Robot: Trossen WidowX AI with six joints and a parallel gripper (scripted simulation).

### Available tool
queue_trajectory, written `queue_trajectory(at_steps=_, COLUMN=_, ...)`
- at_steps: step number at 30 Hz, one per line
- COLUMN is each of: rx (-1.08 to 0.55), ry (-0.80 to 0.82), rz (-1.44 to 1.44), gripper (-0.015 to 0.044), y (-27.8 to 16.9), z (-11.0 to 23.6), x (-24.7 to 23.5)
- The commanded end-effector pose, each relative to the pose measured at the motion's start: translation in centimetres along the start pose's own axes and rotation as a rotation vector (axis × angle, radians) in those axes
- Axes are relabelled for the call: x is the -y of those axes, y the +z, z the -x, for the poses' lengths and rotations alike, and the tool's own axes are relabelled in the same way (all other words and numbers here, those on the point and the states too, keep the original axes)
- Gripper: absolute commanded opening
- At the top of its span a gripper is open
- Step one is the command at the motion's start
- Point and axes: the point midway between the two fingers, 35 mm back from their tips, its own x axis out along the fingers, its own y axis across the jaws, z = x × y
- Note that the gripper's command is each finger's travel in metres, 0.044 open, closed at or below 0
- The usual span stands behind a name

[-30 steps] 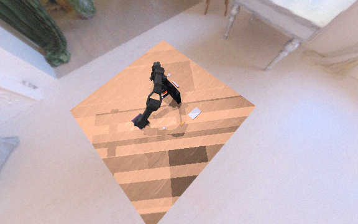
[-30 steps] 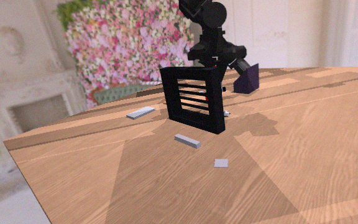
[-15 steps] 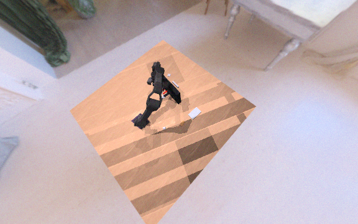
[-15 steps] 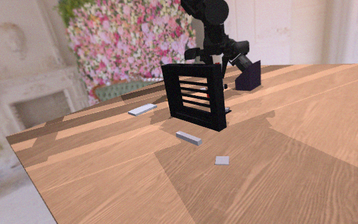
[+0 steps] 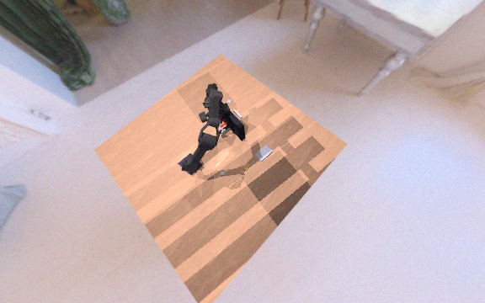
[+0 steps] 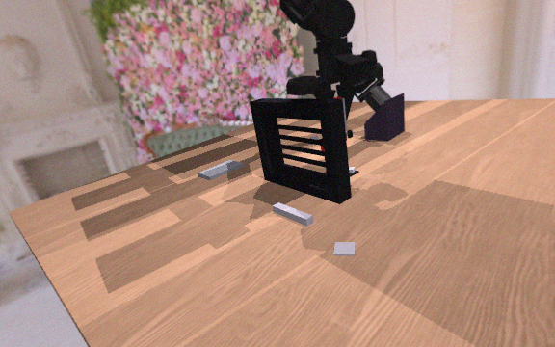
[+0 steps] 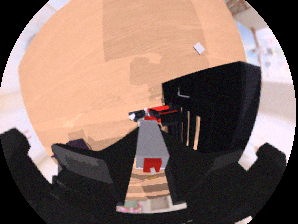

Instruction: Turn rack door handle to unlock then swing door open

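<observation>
The black rack with its slatted door [image 5: 236, 129] [image 6: 301, 187] [image 7: 220, 100] stands upright on the table; the door looks shut in its frame, though its far side is largely hidden in the exterior view. The grey upright handle [image 7: 151, 135] has a red end near the wrist camera. My gripper [image 7: 148, 132] is shut on the handle, a finger on either side. In the wrist view the handle and fingers are turned strongly relative to the rack face, roughly a quarter turn. Red parts [image 5: 223, 124] [image 7: 160, 108] show beside the rack. The fingertips are hidden in the exterior view.
A white bar [image 5: 237, 114] [image 6: 292, 214] and a small white tile [image 5: 229, 101] [image 6: 344, 249] [image 7: 199, 48] lie in front of the rack in the exterior view. A pale slab [image 5: 263, 153] [image 6: 221, 170] lies off its side. A small grey block [image 5: 222, 173] and an orange piece [image 5: 247, 167] lie farther out.
</observation>
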Motion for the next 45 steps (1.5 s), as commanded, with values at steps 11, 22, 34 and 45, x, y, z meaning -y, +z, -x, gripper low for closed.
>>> queue_trajectory(at_steps=11, rx=0.001, ry=0.000, rz=0.629, gripper=0.0017, y=-0.03, z=0.01, x=0.00)
queue_trajectory(at_steps=22, rx=0.001, ry=0.000, rz=0.629, gripper=0.0043, y=-0.03, z=0.01, x=0.00)
queue_trajectory(at_steps=34, rx=0.001, ry=0.000, rz=0.596, gripper=0.0289, y=-0.03, z=0.01, x=0.00)
queue_trajectory(at_steps=45, rx=0.001, ry=0.000, rz=0.060, gripper=0.0289, y=-0.03, z=0.01, x=0.00)
